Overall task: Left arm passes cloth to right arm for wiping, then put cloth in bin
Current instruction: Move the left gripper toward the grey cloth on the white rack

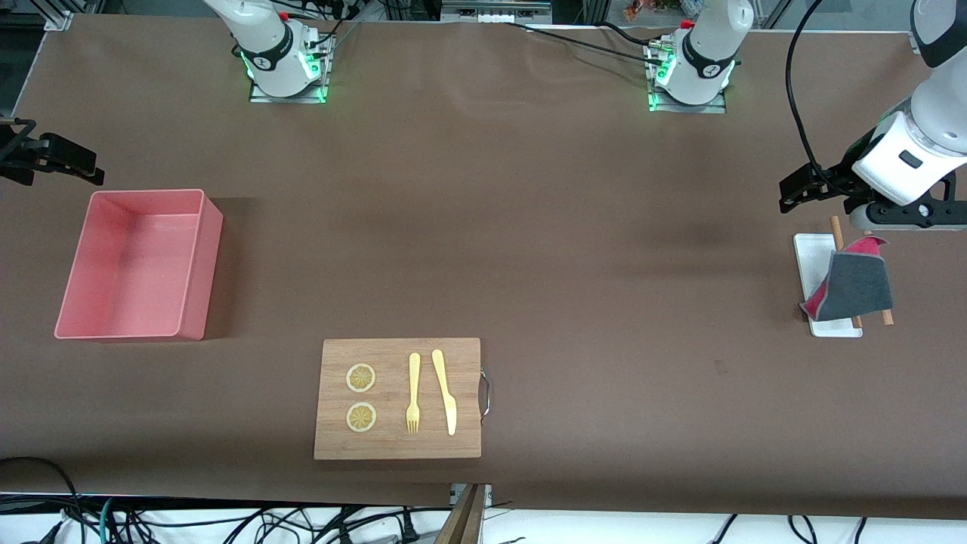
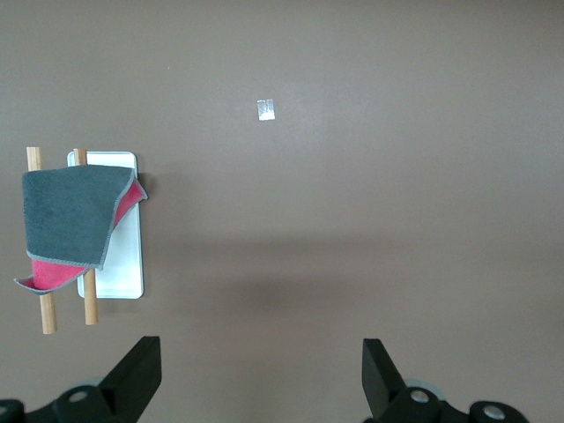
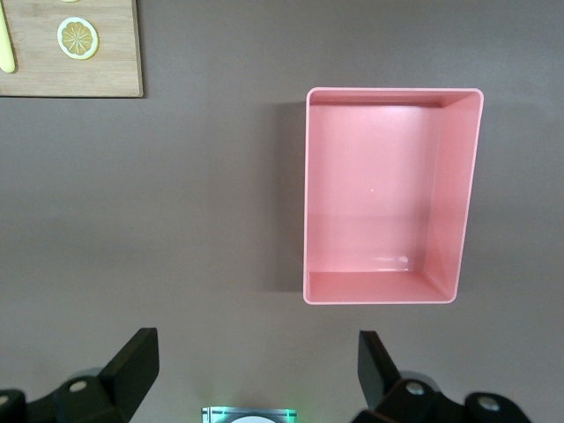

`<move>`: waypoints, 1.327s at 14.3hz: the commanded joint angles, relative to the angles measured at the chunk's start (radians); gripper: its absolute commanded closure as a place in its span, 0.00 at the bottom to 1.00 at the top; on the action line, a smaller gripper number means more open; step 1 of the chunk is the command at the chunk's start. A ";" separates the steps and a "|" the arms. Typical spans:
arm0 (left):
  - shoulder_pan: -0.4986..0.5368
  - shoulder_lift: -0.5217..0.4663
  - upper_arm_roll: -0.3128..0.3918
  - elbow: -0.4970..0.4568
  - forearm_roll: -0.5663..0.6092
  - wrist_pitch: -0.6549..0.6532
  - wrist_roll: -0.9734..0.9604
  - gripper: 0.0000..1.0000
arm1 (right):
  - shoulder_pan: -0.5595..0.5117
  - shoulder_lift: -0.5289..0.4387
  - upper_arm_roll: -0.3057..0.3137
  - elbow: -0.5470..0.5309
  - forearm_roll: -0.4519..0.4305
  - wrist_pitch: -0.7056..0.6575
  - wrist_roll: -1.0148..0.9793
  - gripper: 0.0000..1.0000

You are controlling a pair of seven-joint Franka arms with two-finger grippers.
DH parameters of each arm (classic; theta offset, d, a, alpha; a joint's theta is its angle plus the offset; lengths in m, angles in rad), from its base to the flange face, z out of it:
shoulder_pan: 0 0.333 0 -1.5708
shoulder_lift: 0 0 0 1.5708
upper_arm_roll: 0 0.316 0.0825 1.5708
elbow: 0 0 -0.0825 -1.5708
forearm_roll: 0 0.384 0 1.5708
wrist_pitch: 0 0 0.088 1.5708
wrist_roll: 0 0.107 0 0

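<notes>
The cloth [image 1: 857,287], dark grey with a magenta-red reverse, hangs over two wooden sticks [image 1: 836,227] laid across a small white tray [image 1: 812,261] at the left arm's end of the table. It also shows in the left wrist view [image 2: 75,216]. My left gripper [image 1: 903,217] is open and empty, up over bare table beside the tray [image 2: 262,370]. The pink bin [image 1: 204,227] stands empty at the right arm's end [image 3: 458,194]. My right gripper [image 1: 45,160] [image 3: 256,361] is open and empty, up over bare table beside the bin.
A wooden cutting board [image 1: 396,446] lies near the front edge with two lemon slices [image 1: 360,378], a yellow fork [image 1: 413,393] and a yellow knife [image 1: 446,393]. Its corner shows in the right wrist view [image 3: 88,75]. A small white tag [image 2: 266,109] lies on the table.
</notes>
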 commanded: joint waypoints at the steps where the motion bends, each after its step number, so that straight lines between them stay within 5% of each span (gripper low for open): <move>1: -0.008 0.013 0.008 0.030 -0.003 -0.020 0.021 0.00 | -0.003 0.003 -0.002 0.007 0.012 0.000 -0.019 0.00; 11: -0.008 0.010 0.005 0.032 -0.001 -0.081 0.045 0.00 | -0.005 0.003 -0.004 0.009 0.012 0.000 -0.019 0.00; 19: 0.010 0.008 0.019 0.029 0.055 -0.161 0.406 0.00 | -0.005 0.005 -0.004 0.009 0.012 0.000 -0.019 0.00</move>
